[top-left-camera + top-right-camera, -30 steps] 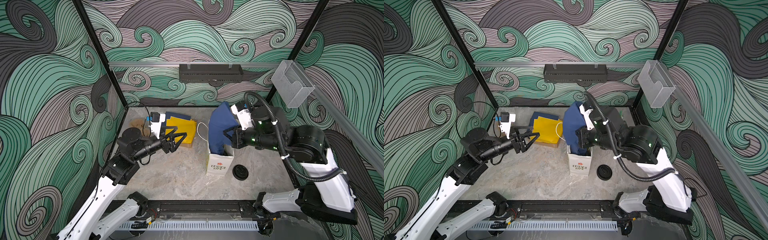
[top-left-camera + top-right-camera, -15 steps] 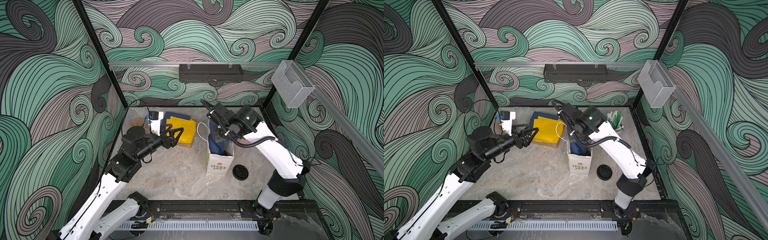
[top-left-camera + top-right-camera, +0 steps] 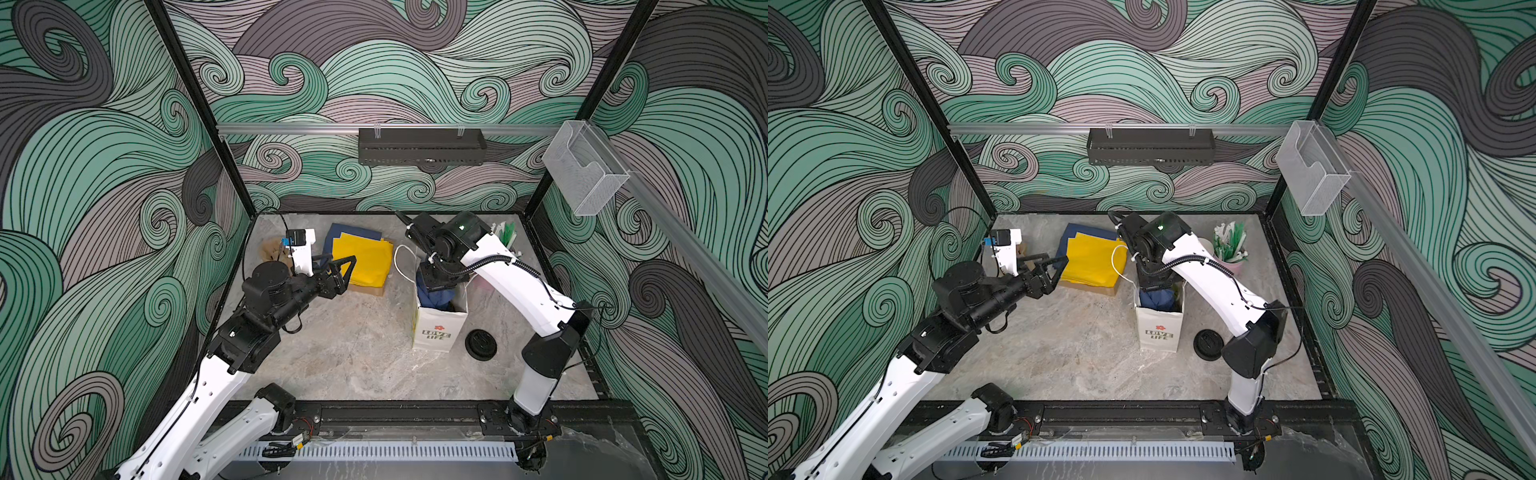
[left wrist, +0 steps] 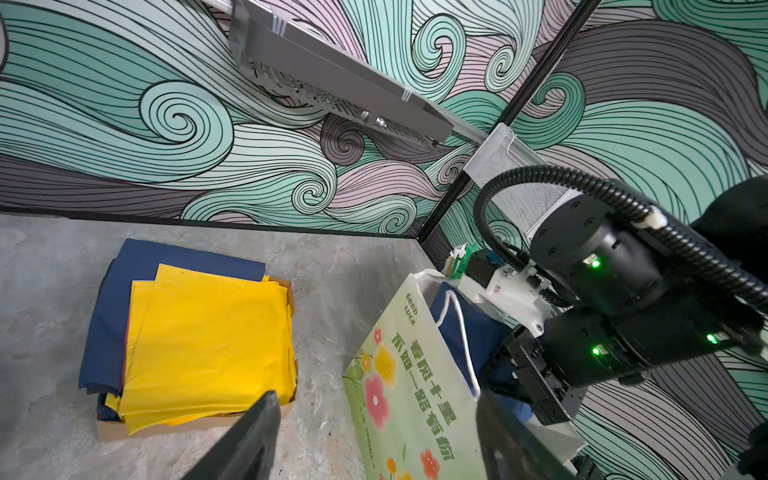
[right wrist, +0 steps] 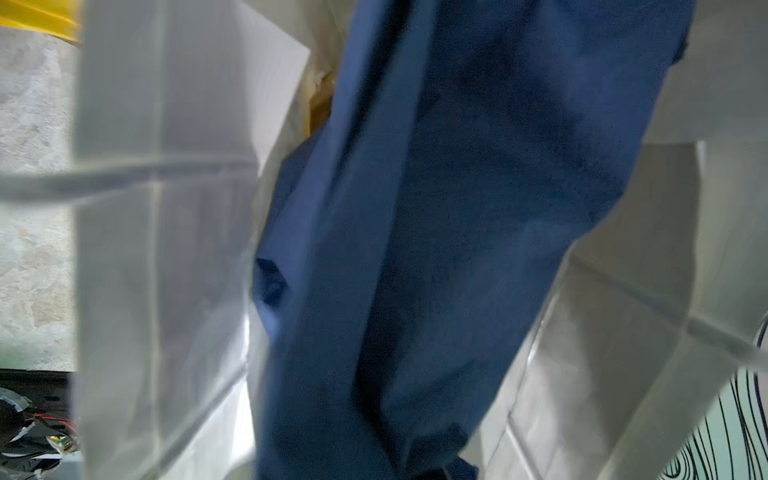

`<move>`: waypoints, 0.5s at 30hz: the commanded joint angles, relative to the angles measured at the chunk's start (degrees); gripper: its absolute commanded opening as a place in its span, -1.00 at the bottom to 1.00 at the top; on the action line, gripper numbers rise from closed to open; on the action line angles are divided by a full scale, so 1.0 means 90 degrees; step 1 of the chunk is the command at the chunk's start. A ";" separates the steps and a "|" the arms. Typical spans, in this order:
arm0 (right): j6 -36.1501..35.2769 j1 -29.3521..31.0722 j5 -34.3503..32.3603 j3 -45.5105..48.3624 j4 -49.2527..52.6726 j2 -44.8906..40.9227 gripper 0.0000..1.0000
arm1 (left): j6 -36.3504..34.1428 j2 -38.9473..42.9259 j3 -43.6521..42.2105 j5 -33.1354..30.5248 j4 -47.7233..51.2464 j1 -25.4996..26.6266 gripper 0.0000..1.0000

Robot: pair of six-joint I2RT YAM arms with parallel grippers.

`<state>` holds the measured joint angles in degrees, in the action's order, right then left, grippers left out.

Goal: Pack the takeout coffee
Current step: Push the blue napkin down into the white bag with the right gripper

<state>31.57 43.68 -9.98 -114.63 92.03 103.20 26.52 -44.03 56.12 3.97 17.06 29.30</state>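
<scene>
Above the black metal base rail (image 3: 395, 415), the left arm (image 3: 208, 386) and right arm (image 3: 519, 286) show glossy white link shells, matte black cylindrical joints, a black corrugated cable hose (image 3: 486, 262) on the right one, and green status lights (image 4: 595, 263).

The walls (image 3: 374, 83) are patterned with black-lined swirls in teal, mauve and dark grey. The tabletop (image 3: 353, 365) is marbled grey. Yellow sheets (image 3: 365, 259) and navy sheets (image 3: 353, 230) are seen. The white paper bag (image 3: 436, 322) is printed with a red flower and green lettering.
</scene>
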 commanded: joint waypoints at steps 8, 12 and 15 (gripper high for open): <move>0.0049 -0.0086 0.0244 0.0870 0.0244 0.0023 -1.00 | 0.0438 -0.0085 0.0161 -0.0914 0.0639 0.0036 0.51; 0.0083 -0.0080 0.0231 0.0685 0.0235 -0.0081 -0.53 | 0.0510 -0.0095 0.0170 -0.0996 0.0678 0.0036 0.51; 0.0078 -0.0078 0.0167 0.0356 0.0235 -0.0309 -0.19 | 0.0513 -0.0092 0.0198 -0.1068 0.0689 0.0040 0.51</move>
<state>31.79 43.16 -7.88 -108.47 92.09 103.18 30.41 -44.88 56.12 -3.68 22.13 29.30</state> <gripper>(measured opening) 0.385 0.757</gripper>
